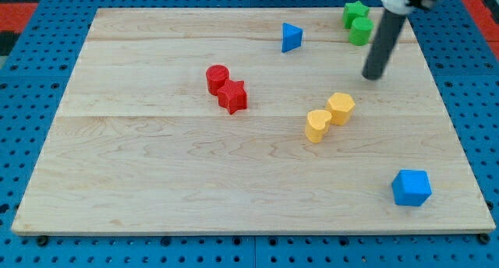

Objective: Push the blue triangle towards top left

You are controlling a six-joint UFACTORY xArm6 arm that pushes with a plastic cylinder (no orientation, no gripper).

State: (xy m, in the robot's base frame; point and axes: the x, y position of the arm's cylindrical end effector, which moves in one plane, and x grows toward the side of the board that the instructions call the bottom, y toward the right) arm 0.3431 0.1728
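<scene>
The blue triangle (291, 37) lies near the view's top, right of centre, on the wooden board (156, 167). My tip (373, 76) is the lower end of a dark rod that comes down from the view's top right. It rests on the board well to the right of the blue triangle and a little below it, not touching any block. It stands just below and to the right of the green blocks.
Two green blocks (357, 22) sit touching at the top right. A red cylinder (217, 78) and a red star (232, 96) touch near the middle. A yellow hexagon (341, 107) and a yellow heart (317, 125) touch right of centre. A blue cube (411, 188) sits at the bottom right.
</scene>
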